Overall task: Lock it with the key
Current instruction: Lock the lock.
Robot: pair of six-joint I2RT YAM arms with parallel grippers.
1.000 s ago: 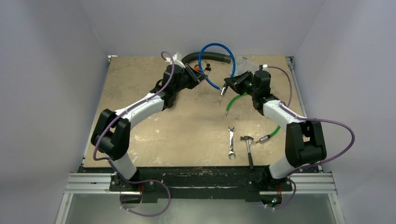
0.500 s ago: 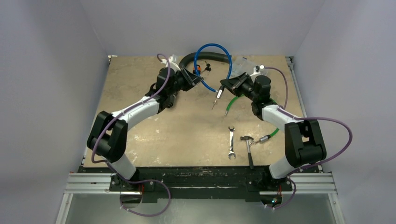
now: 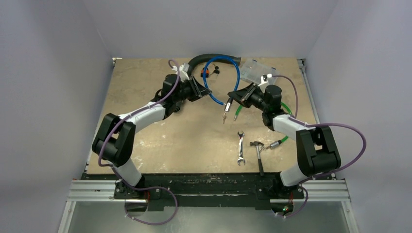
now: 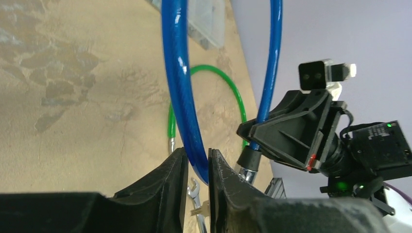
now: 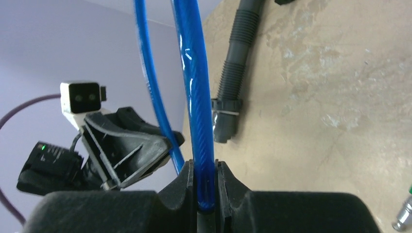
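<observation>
Count for your log: two cables, one blue cable (image 3: pixel 238 77) and one green cable (image 4: pixel 216 69). There is also one black ribbed hose (image 5: pixel 238 43), one wrench (image 3: pixel 240 148), one hammer (image 3: pixel 259 155) and one clear plastic box (image 3: pixel 255 71). All of it is on one tan table (image 3: pixel 145 136).

Jaws: your left gripper (image 4: pixel 197 155) is pinched narrow on the blue cable, which runs up out from between its two fingers. Your right gripper (image 5: pixel 204 167) clamps the same cable near its other end. The cable's black-and-metal end piece (image 3: pixel 226 104) hangs just below those jaws. Between the two pairs of jaws the cable arches in a single loop, lifted off the table.

Key: it hangs from the blue cable's end piece, below the right jaws. A few small dark pieces with an orange tag (image 3: pixel 215 71) lie on the table beyond the left jaws, just beside the hose. They are not the key, but they are too small for you to name. Neither pair of jaws touches them.

Lettering: anything printed on the tools or the box is too small to read.

Surroundings: the hose curves along the far side, beyond both pairs of jaws. The clear box sits near the right jaws, on their far side. The green cable lies on the table beneath and behind the right jaws, with one tip near the blue cable's end piece. The wrench and hammer lie side by side, on the base side of the right jaws and well apart from both grippers.

In the way: in the top view, the blue loop crosses over the spot where the dark pieces lie.
</observation>
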